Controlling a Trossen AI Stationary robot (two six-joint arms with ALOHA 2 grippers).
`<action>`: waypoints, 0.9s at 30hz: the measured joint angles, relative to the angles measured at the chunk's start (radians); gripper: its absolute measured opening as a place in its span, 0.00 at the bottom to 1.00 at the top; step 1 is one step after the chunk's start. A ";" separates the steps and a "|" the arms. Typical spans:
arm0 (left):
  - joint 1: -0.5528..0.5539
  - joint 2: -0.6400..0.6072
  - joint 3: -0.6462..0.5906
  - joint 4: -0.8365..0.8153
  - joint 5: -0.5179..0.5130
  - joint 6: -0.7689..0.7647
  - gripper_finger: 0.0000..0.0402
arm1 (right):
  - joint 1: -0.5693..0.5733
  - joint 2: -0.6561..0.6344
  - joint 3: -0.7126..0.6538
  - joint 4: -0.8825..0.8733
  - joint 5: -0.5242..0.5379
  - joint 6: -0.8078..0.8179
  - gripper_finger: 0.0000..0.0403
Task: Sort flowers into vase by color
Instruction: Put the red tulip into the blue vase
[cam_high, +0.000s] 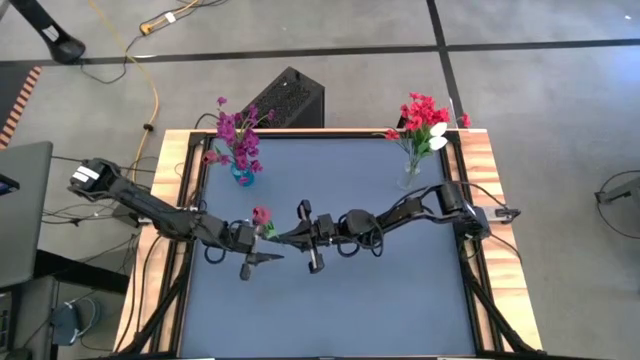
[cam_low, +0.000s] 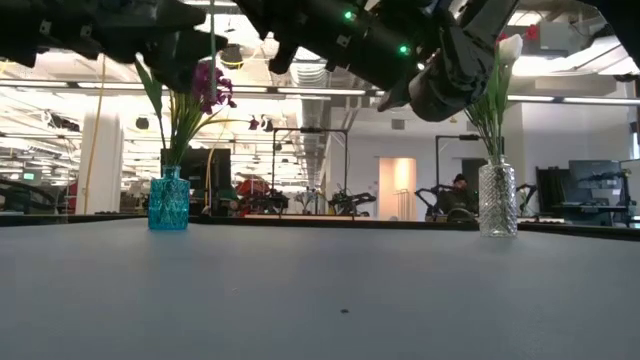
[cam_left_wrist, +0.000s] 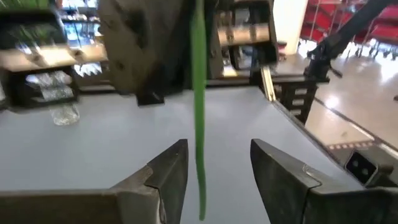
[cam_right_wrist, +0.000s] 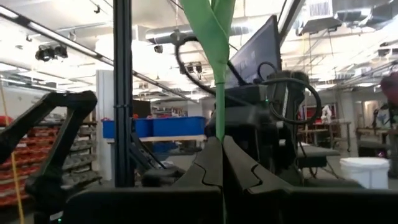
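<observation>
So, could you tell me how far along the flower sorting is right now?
Mostly done: magenta-purple blooms stand in the blue vase, red and white ones in the clear vase. In hand: one flower held mid-table above the surface, its green stem pinched in the shut right gripper and hanging between the open left gripper's fingers. Left: placing that flower in a vase.

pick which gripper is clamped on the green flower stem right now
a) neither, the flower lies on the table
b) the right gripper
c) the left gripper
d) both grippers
b: in its own wrist view the right gripper has its fingers shut on the green stem, while the left gripper stands open with the stem hanging free between its fingers.
</observation>
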 joint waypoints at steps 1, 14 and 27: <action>0.000 -0.013 0.000 -0.003 -0.001 0.000 0.40 | 0.003 -0.002 -0.009 0.012 0.008 -0.011 0.04; 0.002 -0.052 -0.001 -0.056 -0.070 0.009 0.32 | 0.012 -0.003 -0.022 0.051 0.150 -0.023 0.04; 0.039 -0.052 -0.001 -0.017 -0.171 -0.002 0.32 | 0.011 -0.002 -0.021 0.059 0.156 -0.023 0.04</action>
